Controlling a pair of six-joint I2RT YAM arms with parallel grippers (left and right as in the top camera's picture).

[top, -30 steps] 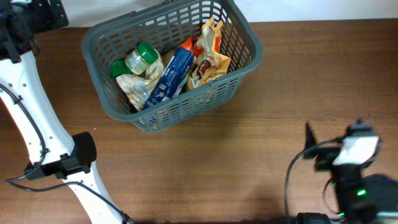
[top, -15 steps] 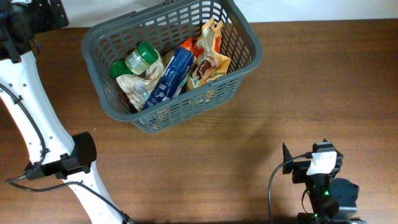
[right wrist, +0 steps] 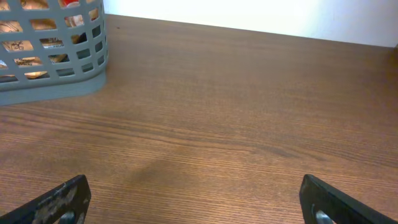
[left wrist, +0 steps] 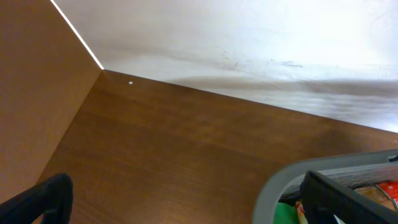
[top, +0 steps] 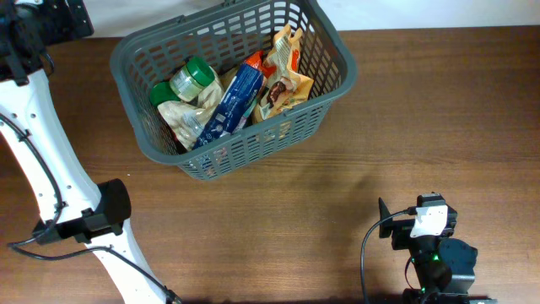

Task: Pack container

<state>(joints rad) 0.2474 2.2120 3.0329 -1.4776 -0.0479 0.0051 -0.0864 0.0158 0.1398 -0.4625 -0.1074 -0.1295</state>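
Observation:
The dark grey slotted container (top: 331, 91) stands at the back left of the table. It holds a blue packet (top: 232, 100), an orange snack bag (top: 285, 78), a clear bag and green-lidded jars (top: 192, 78). Its corner shows in the right wrist view (right wrist: 56, 81) and its rim in the left wrist view (left wrist: 292, 180). My right gripper (right wrist: 196, 202) is open and empty above bare wood at the front right, far from the container. My left gripper (left wrist: 193, 205) is open and empty at the far left, beside the container's rim.
The left arm's white links (top: 51, 169) run down the left side of the table. A pale wall (left wrist: 249, 43) lies behind the table's back edge. The right arm's base (top: 434, 262) sits at the front edge.
The right arm has lowered towards the table. The container, its contents and the left arm have not moved.

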